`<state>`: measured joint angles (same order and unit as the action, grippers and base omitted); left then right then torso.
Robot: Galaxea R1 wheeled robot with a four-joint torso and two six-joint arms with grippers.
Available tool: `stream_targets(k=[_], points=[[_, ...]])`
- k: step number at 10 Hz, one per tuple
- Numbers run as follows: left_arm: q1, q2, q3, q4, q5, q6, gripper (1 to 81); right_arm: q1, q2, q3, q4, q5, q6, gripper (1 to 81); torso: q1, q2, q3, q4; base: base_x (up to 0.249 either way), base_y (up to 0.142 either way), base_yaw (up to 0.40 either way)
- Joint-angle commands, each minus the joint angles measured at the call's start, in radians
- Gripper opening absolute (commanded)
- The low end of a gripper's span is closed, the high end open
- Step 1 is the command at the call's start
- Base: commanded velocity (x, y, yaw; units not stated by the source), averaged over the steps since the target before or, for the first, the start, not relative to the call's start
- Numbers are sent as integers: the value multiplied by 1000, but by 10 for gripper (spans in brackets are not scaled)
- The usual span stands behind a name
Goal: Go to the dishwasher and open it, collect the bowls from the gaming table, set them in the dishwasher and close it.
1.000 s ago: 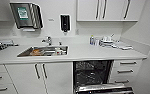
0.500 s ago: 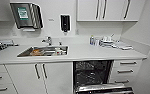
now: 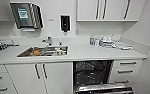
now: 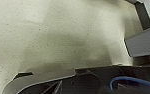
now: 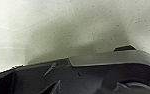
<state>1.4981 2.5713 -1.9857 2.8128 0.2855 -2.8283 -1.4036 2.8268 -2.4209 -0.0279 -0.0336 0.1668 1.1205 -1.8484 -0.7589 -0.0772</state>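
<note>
The dishwasher (image 3: 92, 75) stands open under the white counter, right of the sink; its dark inside with racks shows, and its steel door (image 3: 103, 88) lies folded down at the lower edge of the head view. The bowls and the gaming table are out of view. Both wrist views look down on speckled pale floor past dark robot parts.
A steel sink (image 3: 44, 51) with items inside is set in the counter (image 3: 91, 53). Bottles and dishes (image 3: 104, 42) stand at the back right. White drawers (image 3: 127, 71) flank the dishwasher on the right, cabinet doors (image 3: 41, 75) on the left. A towel dispenser (image 3: 26, 15) hangs on the wall.
</note>
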Motion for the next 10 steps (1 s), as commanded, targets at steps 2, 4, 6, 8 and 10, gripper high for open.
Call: stream_targets(k=[2, 4, 6, 8, 10], points=[[26, 110, -139, 67, 66, -52, 811, -22, 68, -78, -35, -32, -29, 811, 0, 0, 0, 0, 0, 0, 0], [35, 154, -212, 67, 67, -52, 811, -29, 96, -120, -36, -32, -29, 811, 0, 0, 0, 0, 0, 0, 0], [38, 182, -248, 67, 66, -52, 811, -29, 125, -151, -40, -34, -30, 811, 0, 0, 1, 0, 0, 0, 0], [37, 189, -254, 67, 64, -52, 811, -29, 154, -187, -35, -32, -53, 811, 0, 0, 1, 0, 0, 0, 0], [37, 190, -269, 67, 66, -52, 811, -24, 192, -245, -33, -32, -50, 811, 0, 0, 1, 0, 0, 0, 0]])
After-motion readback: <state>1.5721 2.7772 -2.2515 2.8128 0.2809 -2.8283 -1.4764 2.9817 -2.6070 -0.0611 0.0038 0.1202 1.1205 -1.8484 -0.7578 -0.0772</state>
